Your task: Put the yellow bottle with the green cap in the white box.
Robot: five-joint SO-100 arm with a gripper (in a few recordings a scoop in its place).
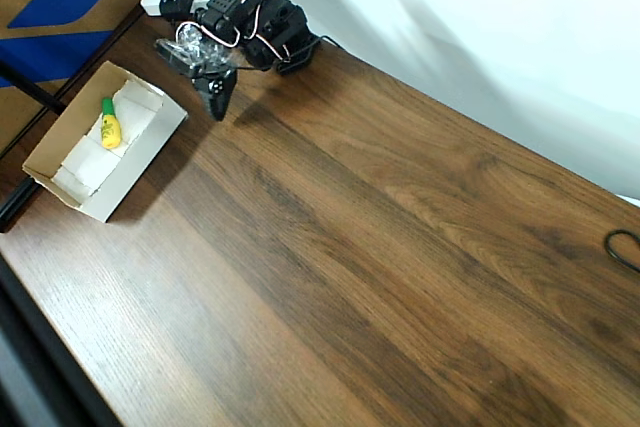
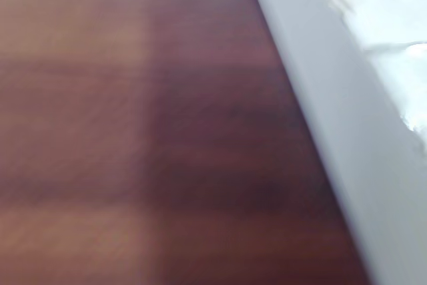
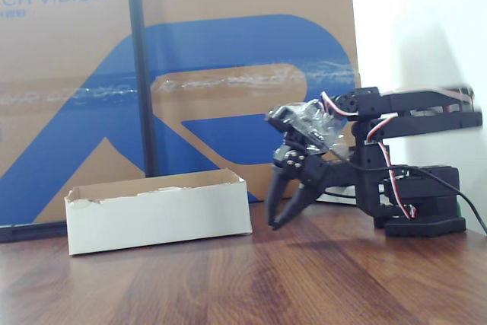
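The yellow bottle with the green cap (image 1: 109,124), one only, lies on its side inside the white box (image 1: 140,159), toward the box's upper-left end in the overhead view, its cap pointing to the far corner. It rests on the white folded flaps that line the bottom. There is one box, a shallow open tray with tan edges, standing on the table (image 1: 380,267) near its left edge; in the fixed view the box (image 3: 160,215) shows its long white wall and the bottle is hidden behind it. One black arm (image 3: 411,180) stands at the table's back edge. Its hand (image 3: 283,205) hangs beside the box, apart from it, fingers pointing more sideways than down with no gap between the tips and nothing held. Behind stands one brown cardboard sheet (image 3: 228,51) with blue print. The wrist view is blurred: brown table beside a white wall.
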